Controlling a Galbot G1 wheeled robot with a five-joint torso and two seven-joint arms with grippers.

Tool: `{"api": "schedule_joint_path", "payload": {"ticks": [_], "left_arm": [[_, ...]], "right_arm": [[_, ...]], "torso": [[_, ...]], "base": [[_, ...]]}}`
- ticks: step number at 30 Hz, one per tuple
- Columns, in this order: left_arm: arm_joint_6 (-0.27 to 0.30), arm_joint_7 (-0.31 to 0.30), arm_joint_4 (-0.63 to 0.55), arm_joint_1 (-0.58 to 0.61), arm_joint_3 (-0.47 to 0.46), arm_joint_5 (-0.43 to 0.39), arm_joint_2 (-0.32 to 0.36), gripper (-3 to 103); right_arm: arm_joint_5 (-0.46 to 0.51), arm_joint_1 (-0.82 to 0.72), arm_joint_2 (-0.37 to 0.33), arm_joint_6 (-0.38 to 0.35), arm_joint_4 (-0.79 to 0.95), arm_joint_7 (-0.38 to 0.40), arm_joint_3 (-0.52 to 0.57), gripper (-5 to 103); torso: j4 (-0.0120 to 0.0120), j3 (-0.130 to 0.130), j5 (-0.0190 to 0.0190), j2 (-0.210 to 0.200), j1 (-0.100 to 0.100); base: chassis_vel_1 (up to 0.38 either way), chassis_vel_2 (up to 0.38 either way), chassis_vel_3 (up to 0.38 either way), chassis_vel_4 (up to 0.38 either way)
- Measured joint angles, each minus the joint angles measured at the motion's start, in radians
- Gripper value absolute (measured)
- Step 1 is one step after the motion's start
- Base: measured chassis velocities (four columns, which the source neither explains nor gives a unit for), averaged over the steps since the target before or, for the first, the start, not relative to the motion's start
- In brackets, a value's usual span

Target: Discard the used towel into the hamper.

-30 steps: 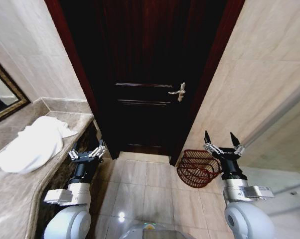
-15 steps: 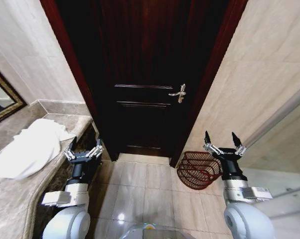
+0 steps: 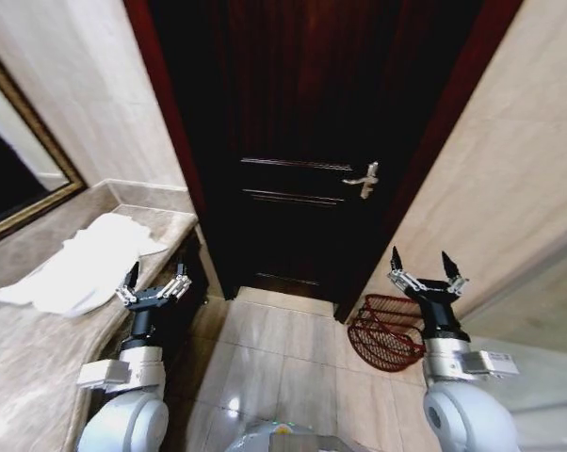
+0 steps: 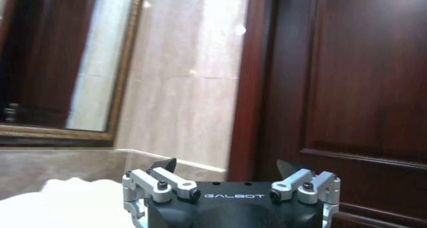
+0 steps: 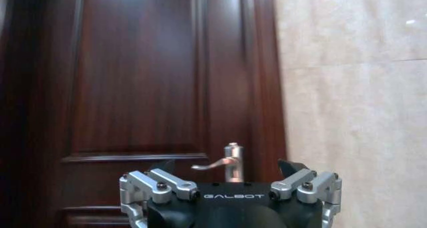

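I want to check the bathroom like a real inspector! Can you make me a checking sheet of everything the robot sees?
Surface: brown marble counter on the robot's left, tiled floor ahead.
Job's things: crumpled white towel lies on the counter; dark reddish-brown open-weave hamper sits tilted on the floor by the right wall.
Clutter: nothing seen.
Claws: left claw open, empty, raised beside the counter edge; right claw open, empty, raised above the hamper.
Cables: nothing seen.
Surroundings: closed dark wooden door with silver lever handle; gold-framed mirror; beige tiled walls.
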Motion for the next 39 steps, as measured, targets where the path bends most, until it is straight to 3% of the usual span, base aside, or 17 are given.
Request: {"api": "schedule_joint_path", "payload": {"ticks": [5, 11, 18, 33, 39], "left_arm": [[0.005, -0.003, 0.000, -0.002, 0.000, 0.000, -0.003, 98], [0.008, -0.007, 0.000, -0.001, -0.007, 0.002, -0.003, 98], [0.007, -0.011, 0.000, -0.001, -0.010, -0.006, -0.003, 98], [0.086, -0.035, 0.000, -0.002, -0.012, -0.002, 0.011, 96], [0.111, -0.075, 0.000, -0.023, -0.017, -0.068, 0.045, 96]], "right_arm": [[0.014, 0.000, -0.004, 0.006, 0.000, -0.012, -0.001, 100], [0.100, -0.003, -0.006, -0.015, 0.028, -0.053, -0.009, 100], [0.070, 0.007, -0.015, -0.008, 0.016, -0.085, -0.001, 100], [0.041, 0.009, 0.007, 0.034, -0.010, -0.093, -0.003, 100], [0.034, 0.023, 0.002, 0.043, -0.022, -0.077, -0.004, 100]], "torso": [[0.0000, 0.000, 0.0000, 0.000, 0.000], [-0.0001, 0.000, -0.0002, 0.000, 0.000], [0.0003, 0.000, -0.0001, 0.000, 0.000], [-0.0001, 0.000, -0.0001, 0.000, 0.000], [-0.0001, 0.000, -0.0001, 0.000, 0.000]], "base": [[0.110, 0.116, 0.110, 0.117], [0.115, 0.121, 0.111, 0.136], [0.124, 0.126, 0.110, 0.117], [0.010, 0.015, 0.018, 0.011], [0.000, 0.000, 0.000, 0.000]]}}
